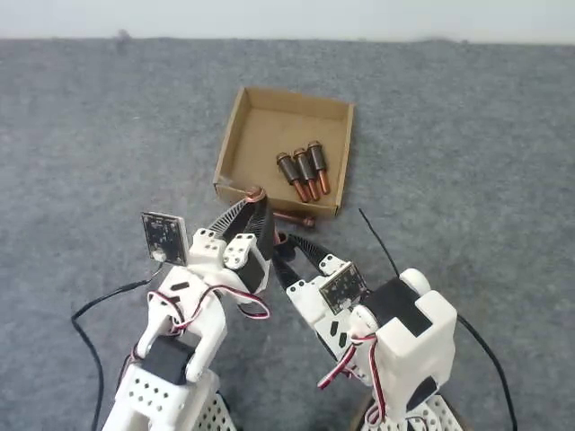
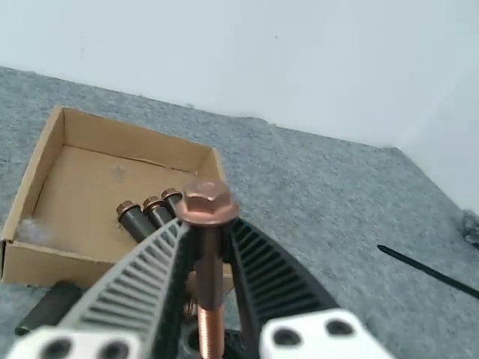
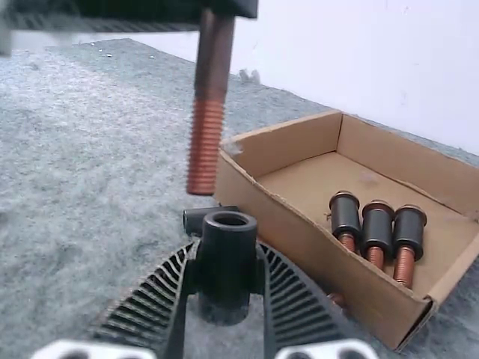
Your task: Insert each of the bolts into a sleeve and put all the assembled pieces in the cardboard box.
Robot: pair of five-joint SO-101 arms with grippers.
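My left gripper (image 2: 203,250) is shut on a copper bolt (image 2: 207,217), held upright with its hex head on top; in the high view that left gripper (image 1: 255,214) sits just in front of the cardboard box (image 1: 235,126). My right gripper (image 3: 226,273) is shut on a black sleeve (image 3: 226,254), open end up. The bolt's (image 3: 206,142) threaded tip hangs slightly above and beside the sleeve's mouth, not inside it. In the high view the right gripper (image 1: 286,250) is close under the left one. Three assembled pieces (image 1: 303,172) lie side by side in the box.
A loose bolt (image 1: 295,218) lies on the grey carpet against the box's near wall. A spare black sleeve (image 2: 45,310) lies nearby on the carpet. A thin black cable (image 1: 379,238) runs to the right of the arms. Open carpet surrounds the box.
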